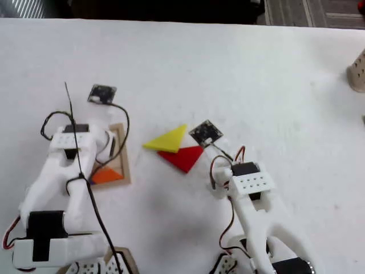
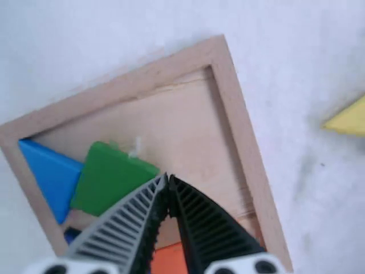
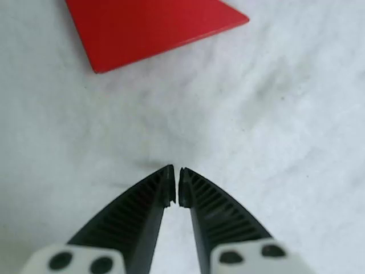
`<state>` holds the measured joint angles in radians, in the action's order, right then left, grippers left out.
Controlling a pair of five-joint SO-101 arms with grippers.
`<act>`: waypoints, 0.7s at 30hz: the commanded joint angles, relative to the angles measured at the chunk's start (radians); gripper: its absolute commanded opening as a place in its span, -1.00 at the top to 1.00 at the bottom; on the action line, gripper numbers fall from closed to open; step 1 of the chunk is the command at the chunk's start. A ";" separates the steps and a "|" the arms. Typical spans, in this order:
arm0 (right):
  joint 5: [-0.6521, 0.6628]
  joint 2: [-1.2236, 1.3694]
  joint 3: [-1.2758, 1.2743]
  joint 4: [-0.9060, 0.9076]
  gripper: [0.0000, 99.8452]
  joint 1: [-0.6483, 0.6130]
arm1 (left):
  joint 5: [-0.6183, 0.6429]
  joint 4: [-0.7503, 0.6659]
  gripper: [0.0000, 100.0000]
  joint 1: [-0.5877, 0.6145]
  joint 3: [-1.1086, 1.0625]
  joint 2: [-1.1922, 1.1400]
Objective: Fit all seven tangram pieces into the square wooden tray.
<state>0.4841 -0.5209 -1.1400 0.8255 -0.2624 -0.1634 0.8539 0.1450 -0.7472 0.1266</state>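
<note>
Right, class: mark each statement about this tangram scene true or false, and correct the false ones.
1. The red triangle lies on the table, outside the wooden tray. True.
2. The yellow triangle sits inside the tray. False: it lies on the table beside the red one.
3. A green piece lies in the tray next to a blue piece. True.
4. The right gripper holds the red triangle. False: it is shut on nothing, apart from it.

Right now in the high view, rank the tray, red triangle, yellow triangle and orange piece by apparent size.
Tray, largest, though partly covered.
Red triangle and yellow triangle look alike.
Orange piece, smallest, partly hidden.
</note>
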 commanded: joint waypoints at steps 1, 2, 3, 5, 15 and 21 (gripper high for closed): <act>-0.003 -0.033 0.005 -0.016 0.96 -0.004 | 0.072 -0.049 0.95 -0.018 0.095 0.022; -0.003 -0.033 0.005 -0.016 0.96 -0.004 | 0.075 -0.060 0.95 -0.019 0.109 0.019; -0.003 -0.033 0.005 -0.016 0.96 -0.004 | 0.077 -0.069 0.95 -0.025 0.121 0.013; -0.003 -0.033 0.005 -0.016 0.96 -0.004 | 0.077 -0.068 0.95 -0.048 0.157 -0.031; -0.003 -0.033 0.005 -0.015 0.96 -0.004 | 0.077 0.120 0.95 0.008 0.485 -0.409; -0.003 -0.033 0.005 -0.015 0.96 -0.004 | 0.077 0.172 0.95 0.036 0.503 -0.432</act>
<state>0.4841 -0.5209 -1.1400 0.8255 -0.2624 -0.0974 0.9996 0.1527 -0.2915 -0.3107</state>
